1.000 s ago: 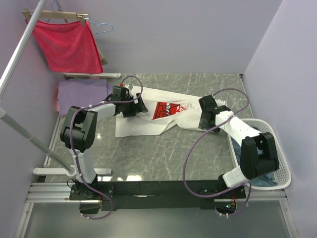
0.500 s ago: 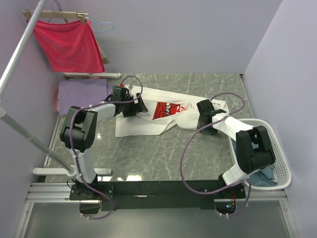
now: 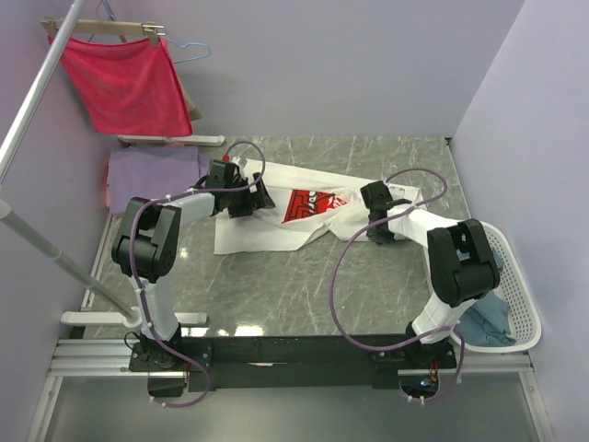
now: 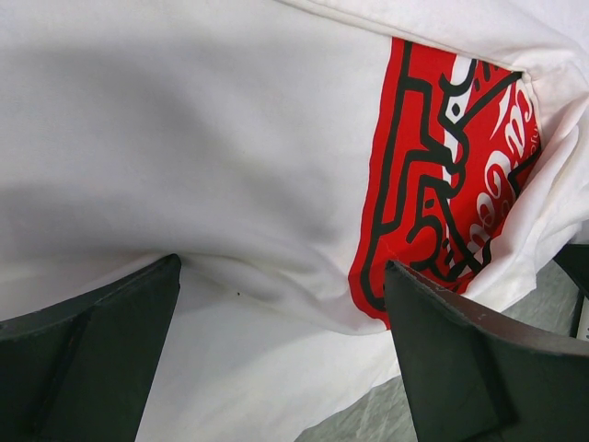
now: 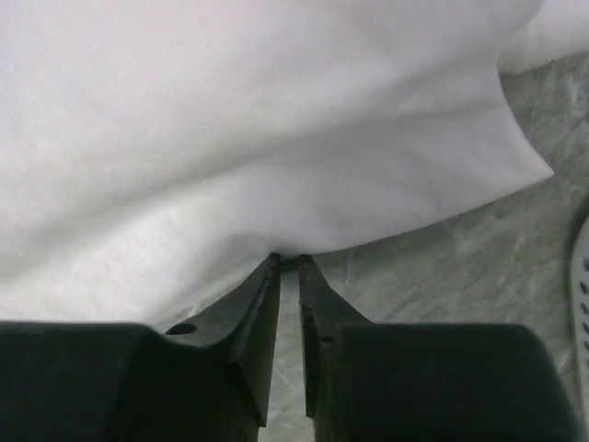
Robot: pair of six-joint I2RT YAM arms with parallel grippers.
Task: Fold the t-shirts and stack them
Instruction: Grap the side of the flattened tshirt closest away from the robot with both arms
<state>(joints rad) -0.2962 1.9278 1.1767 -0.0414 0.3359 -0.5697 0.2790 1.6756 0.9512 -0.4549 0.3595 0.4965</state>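
One white t-shirt [image 3: 267, 235] lies crumpled on the surface [image 3: 304, 285], with a tool at each end.
Soft, limp, light cloth; the hem edge is best pinched. Left tool [image 4: 283, 267] is spread wide above the plain white cloth left of the red print [image 4: 442, 175]. Right tool [image 5: 288, 262] is nearly closed at the hem; a pinch cannot be told.

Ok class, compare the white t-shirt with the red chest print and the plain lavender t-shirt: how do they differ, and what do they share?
The white t-shirt with the red print lies spread and rumpled mid-table; the plain lavender t-shirt sits as a compact rectangle at the far left. The white one carries a print and covers more surface; the lavender one is plain. Both are soft cloth on the grey marble table.
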